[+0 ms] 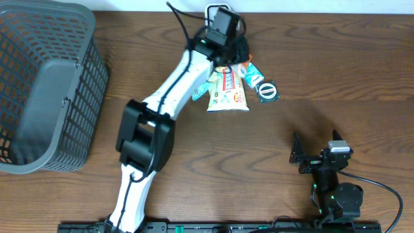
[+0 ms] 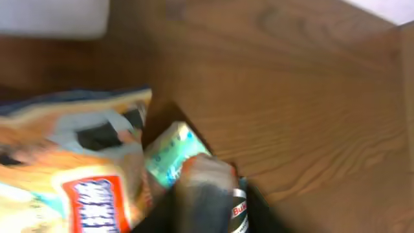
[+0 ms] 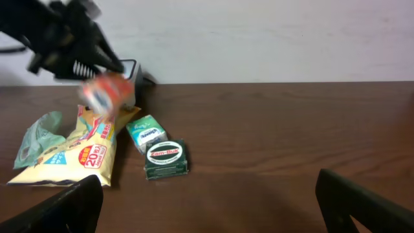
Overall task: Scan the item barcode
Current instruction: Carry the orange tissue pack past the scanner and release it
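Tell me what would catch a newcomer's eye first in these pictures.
The long white left arm stretches across the table to its far edge, ending over a heap of bright snack packets. A big grey mesh basket fills the left side. A dark green box with a round label lies just right of the heap.

Table (image 1: 272, 142): brown wood grain. Grey mesh basket (image 1: 90, 84) stands at its left end. Grouped at the far edge: snack bag (image 1: 226, 96) lying flat; pale green pouch (image 3: 35, 139) just beside it; teal box (image 3: 146, 134) touching dark green box (image 3: 165, 159), round label up.
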Robot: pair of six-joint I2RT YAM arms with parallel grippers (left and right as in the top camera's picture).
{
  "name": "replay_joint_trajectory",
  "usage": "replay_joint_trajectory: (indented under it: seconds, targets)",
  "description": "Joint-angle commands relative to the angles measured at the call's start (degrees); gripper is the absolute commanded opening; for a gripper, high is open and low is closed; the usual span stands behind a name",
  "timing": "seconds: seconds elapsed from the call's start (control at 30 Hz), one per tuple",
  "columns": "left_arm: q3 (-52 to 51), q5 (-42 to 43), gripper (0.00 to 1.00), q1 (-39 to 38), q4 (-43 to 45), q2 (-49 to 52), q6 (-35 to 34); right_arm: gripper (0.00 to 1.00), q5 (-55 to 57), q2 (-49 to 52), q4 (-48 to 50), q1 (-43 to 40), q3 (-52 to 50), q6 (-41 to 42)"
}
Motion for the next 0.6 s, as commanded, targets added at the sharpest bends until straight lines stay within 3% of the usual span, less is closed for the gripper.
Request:
replay_joint_trajectory:
  seconds: [0.0,0.37,0.57]
  targets:
    - [-0.1,-0.8,0.48,-1.0,-0.2,1.5,-3.3,0.99,0.0,-0.3,-0.2,0.3,-0.1,-0.4]
    - [-0.1,-1.0,0.59,-0.9,-3.7,-0.4,7.9,0.99,0.0,-0.3,-0.2,0.3,-0.1,-0.4]
    - [0.0,-16.7,0.61,-0.9,-15.6,-7.6,14.6,0.99,0.0,-0.3,-0.2,0.3,-0.1,-0.4]
